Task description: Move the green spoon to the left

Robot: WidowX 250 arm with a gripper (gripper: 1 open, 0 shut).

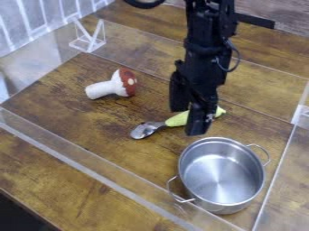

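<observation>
The black, matt-looking pincer (190, 110) with its plastic-like fingers (197, 121) stood spread over a small spoon (169, 123) whose thick yellow-green handle looked soft and matt and whose round bowl, just to the lower left of the pincer, was shiny silver metal. Below and to the right of the pincer sat a round steel pot (221, 174) with a brushed, softly gleaming inside, and well to its left lay a toy mushroom (111, 86) with a soft-looking white stem and a matt red cap. All rested on a dark wooden table (72, 126) of visibly grained planks, edged near the pincer by clear, glossy plastic walls (90, 180) that caught streaks of light.
</observation>
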